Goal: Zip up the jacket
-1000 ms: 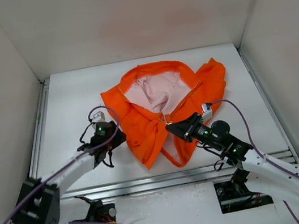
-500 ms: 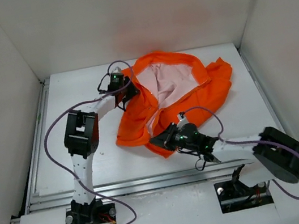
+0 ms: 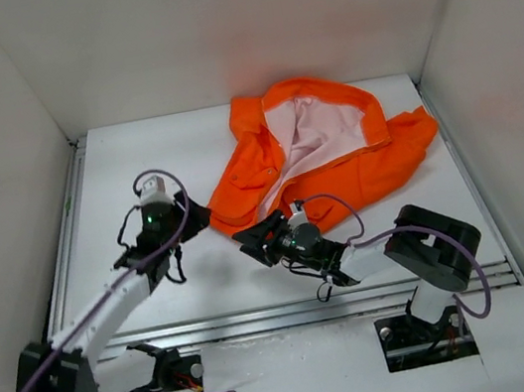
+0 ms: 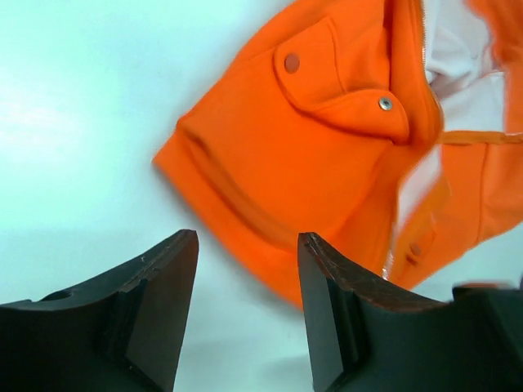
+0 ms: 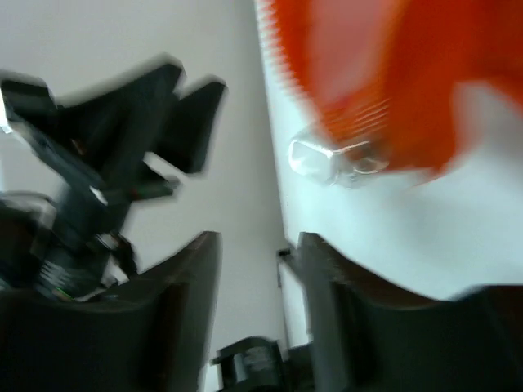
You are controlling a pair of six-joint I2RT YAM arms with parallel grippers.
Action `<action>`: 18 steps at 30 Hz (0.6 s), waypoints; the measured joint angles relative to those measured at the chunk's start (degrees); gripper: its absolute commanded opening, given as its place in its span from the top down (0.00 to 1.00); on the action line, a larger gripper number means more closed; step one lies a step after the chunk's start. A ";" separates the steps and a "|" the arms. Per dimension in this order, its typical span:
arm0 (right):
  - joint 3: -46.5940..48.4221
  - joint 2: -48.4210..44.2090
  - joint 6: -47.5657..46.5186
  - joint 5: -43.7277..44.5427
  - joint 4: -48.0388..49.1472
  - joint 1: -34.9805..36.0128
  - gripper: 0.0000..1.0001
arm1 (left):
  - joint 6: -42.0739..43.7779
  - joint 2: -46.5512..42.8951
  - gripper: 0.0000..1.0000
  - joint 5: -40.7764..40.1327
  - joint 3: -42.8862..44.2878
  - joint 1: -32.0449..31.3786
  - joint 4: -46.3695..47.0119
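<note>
The orange jacket (image 3: pixel 336 158) lies crumpled at the back middle of the table, its pink lining (image 3: pixel 316 127) showing and its front unzipped. In the left wrist view the jacket (image 4: pixel 327 147) fills the upper right, with snap pockets and a light zipper strip (image 4: pixel 423 49). My left gripper (image 3: pixel 196 219) is open just left of the jacket's near corner, and nothing sits between its fingers (image 4: pixel 155 286). My right gripper (image 3: pixel 248 234) is open too, pointing left, just in front of the hem. Its view is blurred, with the jacket (image 5: pixel 392 73) at the upper right and its fingertips empty.
White walls enclose the table (image 3: pixel 117 170) on three sides. A metal rail (image 3: pixel 261 312) runs along the near edge. The two grippers are close together near the table's middle. The left arm (image 5: pixel 106 139) shows in the right wrist view.
The jacket has shifted back and to the right. My left gripper pulled away from the collar toward the near left. My right gripper let go of the hem and opened.
</note>
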 measured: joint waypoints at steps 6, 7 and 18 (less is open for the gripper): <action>0.46 -7.37 -2.67 -2.86 -4.00 1.81 0.43 | -7.56 -22.91 0.50 -3.50 -20.28 -6.71 2.86; 0.57 -10.71 -4.09 -3.13 -6.82 1.57 0.51 | -8.90 -23.67 0.51 -2.95 -22.14 -7.17 3.61; 11.39 -48.85 -33.94 9.68 -53.96 1.16 1.00 | -20.83 -8.24 0.52 -0.02 -27.63 -13.29 25.22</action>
